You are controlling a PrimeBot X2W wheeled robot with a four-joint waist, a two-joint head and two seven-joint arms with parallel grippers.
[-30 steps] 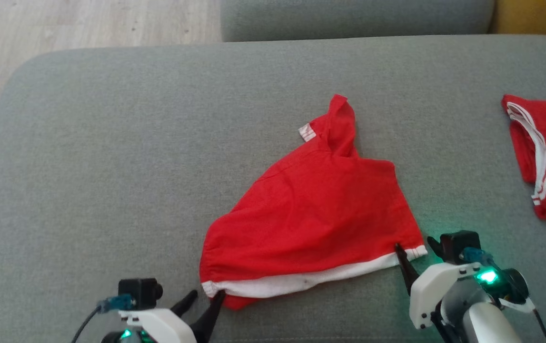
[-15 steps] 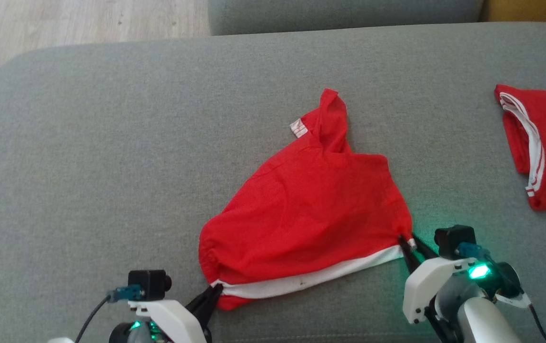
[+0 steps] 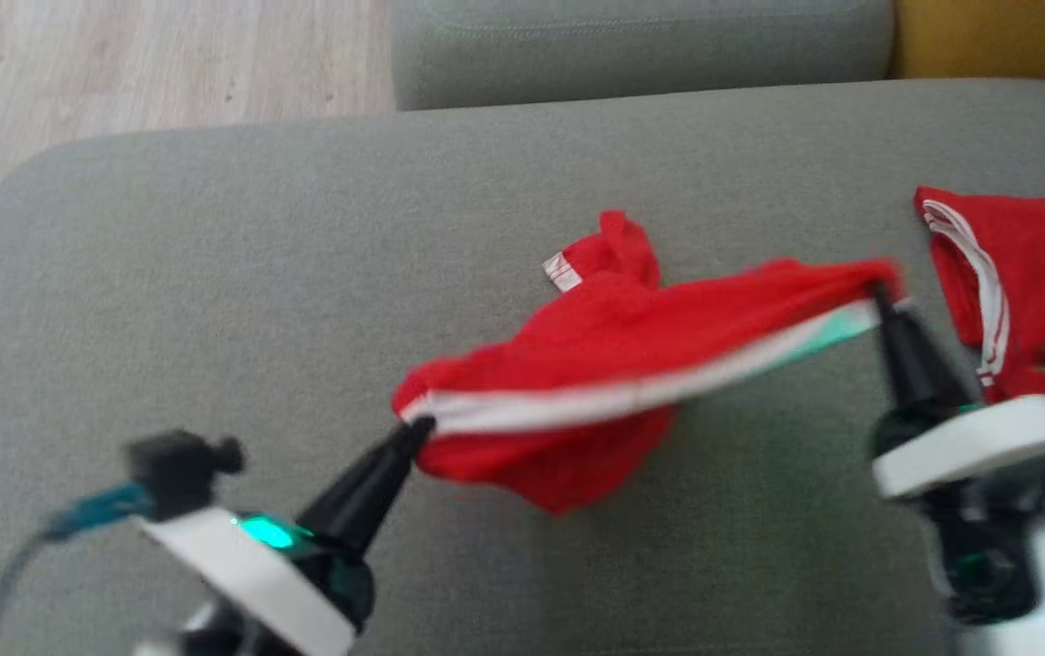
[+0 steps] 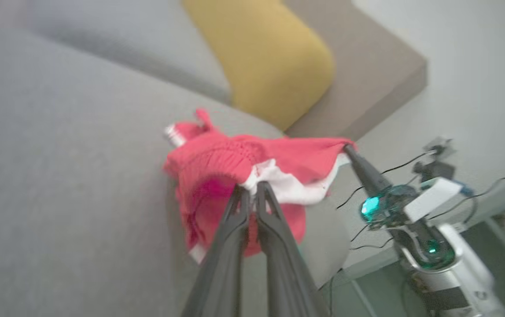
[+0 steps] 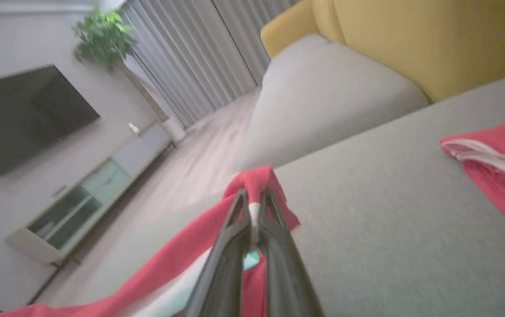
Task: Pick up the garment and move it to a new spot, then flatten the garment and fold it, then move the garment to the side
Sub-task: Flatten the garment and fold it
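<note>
We hold the red garment point(image 3: 613, 346) stretched by its white band between the left gripper point(image 3: 419, 426) and the right gripper point(image 3: 877, 293), each clamped on a corner, above the grey sofa point(image 3: 212, 273). Step 1, the pick-up, is in hand; next, we judge, comes carrying it clear of the second red piece point(image 3: 1032, 255) beside the right gripper.

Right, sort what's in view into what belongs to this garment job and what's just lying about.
Belongs to the job:
red garment, held up by its white hem
left claw, shut on one hem corner
right claw, shut on the other
grey sofa seat

Lying about:
other red garment, on the seat's right
yellow cushion
television
potted plant
</note>
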